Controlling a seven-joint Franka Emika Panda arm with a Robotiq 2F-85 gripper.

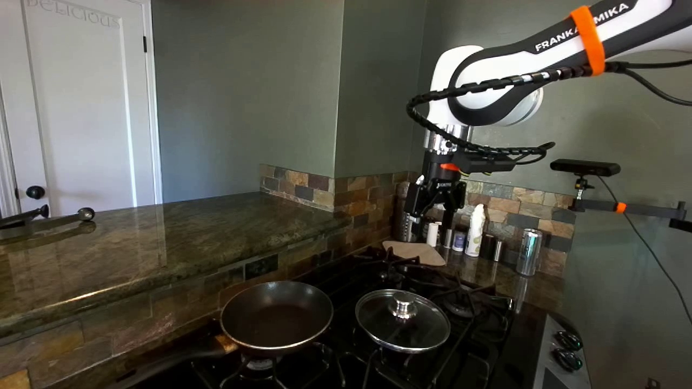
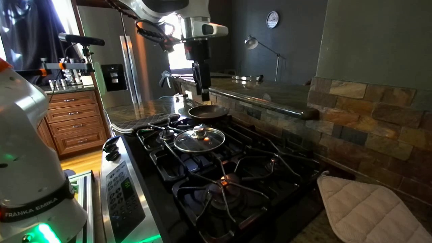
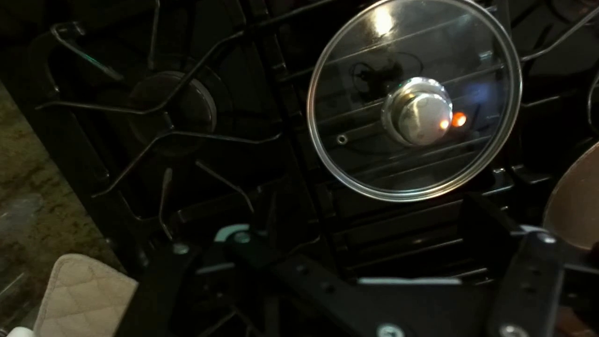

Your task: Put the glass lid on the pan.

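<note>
Overhead, robot arm (image 1: 489, 81): we read FRANKA EMIKA along the link, an orange band (image 1: 588, 40) covering part of it.
Robot base (image 2: 30, 162): we find FRANKA EMIKA again on its dark collar; the left edge of that exterior view cuts the base off.
White door (image 1: 81, 135): DELICIOUS, in pale letters, the first of them running into the view's upper edge.
Range control panel (image 2: 125, 202): key legends too small for us; a green display glows, its figures uncertain.
Wall clock (image 2: 272, 19): numerals blurred.
White bottle (image 1: 475, 232): printed, but we cannot read it; smaller containers stand near, some partly hidden behind the pincer (image 1: 432, 219).
Pincer state: fingers spread wide, holding nothing, raised above the gas range (image 2: 162, 206); pale lettering on its body is too small to read, and its dark parts merge with shadow in the wrist view.
Glass lid (image 1: 403, 324): flat on the grates, knob up, just beside the pan; the wrist view clips its rim at the top.
Frying pan (image 1: 277, 316): on the grates, uncovered; its handle (image 1: 173, 359) fades into gloom, and the wrist view gives us only a slice.
Quilted pot holder (image 2: 364, 209): cut off at the lower edge, there and in the wrist view.
</note>
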